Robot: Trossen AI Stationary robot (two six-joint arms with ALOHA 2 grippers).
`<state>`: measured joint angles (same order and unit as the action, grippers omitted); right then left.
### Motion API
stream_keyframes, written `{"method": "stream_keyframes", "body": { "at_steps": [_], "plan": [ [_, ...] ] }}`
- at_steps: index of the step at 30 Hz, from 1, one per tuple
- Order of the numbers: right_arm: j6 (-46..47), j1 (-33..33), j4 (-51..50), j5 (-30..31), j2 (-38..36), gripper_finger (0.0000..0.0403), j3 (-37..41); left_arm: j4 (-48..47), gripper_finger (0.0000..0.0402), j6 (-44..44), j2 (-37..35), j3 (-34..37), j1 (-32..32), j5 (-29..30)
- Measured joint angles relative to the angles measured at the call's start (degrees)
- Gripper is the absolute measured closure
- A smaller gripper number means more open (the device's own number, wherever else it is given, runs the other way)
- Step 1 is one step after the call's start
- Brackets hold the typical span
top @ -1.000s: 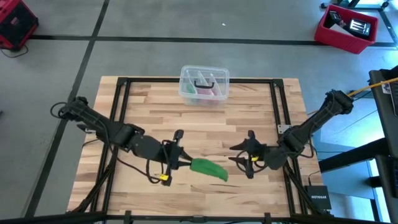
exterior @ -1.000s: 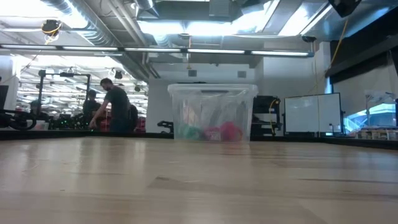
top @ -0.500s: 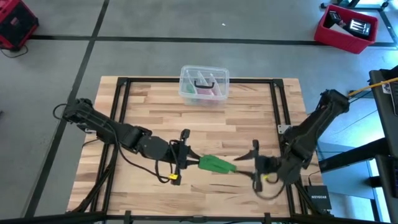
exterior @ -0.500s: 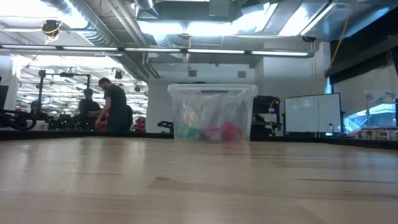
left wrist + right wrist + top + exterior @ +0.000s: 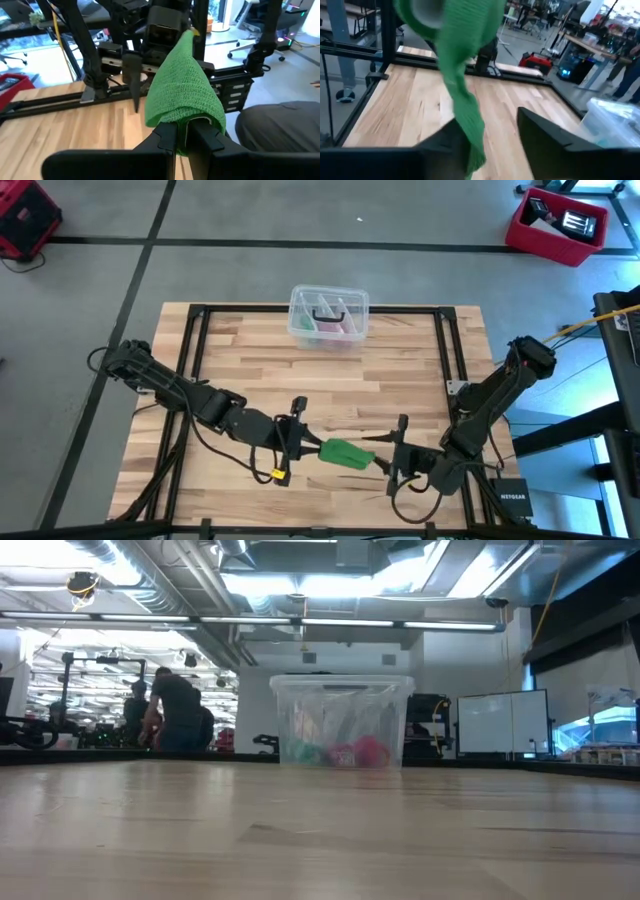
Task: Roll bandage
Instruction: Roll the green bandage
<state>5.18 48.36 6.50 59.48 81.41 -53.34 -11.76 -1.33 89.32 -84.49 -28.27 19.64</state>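
Near the tabletop's (image 5: pixel 420 370) front edge, the left tool (image 5: pixel 303 446) pinches the bandage (image 5: pixel 346 453); the right tool (image 5: pixel 392 463), now narrowing around its free end, has arrived to begin rolling.

Left end effector (image 5: pixel 182 137) clamped on bright green bandage (image 5: pixel 182 92), fingers pinching its lower edge. Bandage rises as draped ribbed cone toward right end effector (image 5: pixel 165 75), beyond and partly hidden. Wooden tabletop (image 5: pixel 60 120) below; office chairs (image 5: pixel 265 30) behind.
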Motion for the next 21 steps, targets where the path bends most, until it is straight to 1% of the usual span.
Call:
{"method": "stream_keyframes", "body": {
  "at_steps": [2, 5, 6, 8, 10, 13, 14, 16, 18, 21],
  "plan": [
    [-2.6, 0.0, 1.1, -0.1, 0.0, 0.0290, 0.0, 0.5, 0.0384, 0.5, 0.0, 0.0, 0.0, 0.0],
    [-4.8, -0.4, 0.4, 0.0, 0.0, 0.0371, 0.0, 0.5, 0.0384, 0.6, 0.0, 0.0, 0.0, 0.0],
    [-5.9, -0.5, -0.2, 0.7, 0.0, 0.0387, 0.0, 0.4, 0.0384, 0.6, 0.0, 0.0, 0.0, -0.1],
    [-7.1, -0.4, -1.6, 4.2, 0.0, 0.0389, 0.0, 0.3, 0.0384, 0.5, 0.0, 0.0, -0.2, -2.0],
    [-6.9, -0.4, -5.0, 8.6, 0.0, 0.0385, 0.3, 0.8, 0.0384, 0.7, 0.0, 0.0, -0.4, -7.1],
    [-4.8, -0.4, -9.2, 12.0, 0.0, 0.0397, 1.4, 1.7, 0.0384, 1.7, 0.0, 0.0, -1.1, -15.6],
    [-4.3, -0.6, -9.7, 12.1, 0.0, 0.0397, 1.5, 2.3, 0.0384, 1.8, 0.0, 0.0, -1.3, -17.8],
    [-4.5, -1.9, -9.2, 11.9, 0.0, 0.0393, 1.6, 2.7, 0.0384, 2.0, 0.0, 0.0, -1.4, -20.2],
    [-6.6, -4.0, -6.7, 10.8, 0.0, 0.0395, 1.6, 3.5, 0.0384, 2.9, 0.2, 0.0, -1.5, -20.4],
    [-13.0, -6.6, -3.2, 8.8, 0.0, 0.0398, 1.6, 7.2, 0.0384, 5.7, 0.9, 0.0, -1.2, -21.7]
  ]
}}
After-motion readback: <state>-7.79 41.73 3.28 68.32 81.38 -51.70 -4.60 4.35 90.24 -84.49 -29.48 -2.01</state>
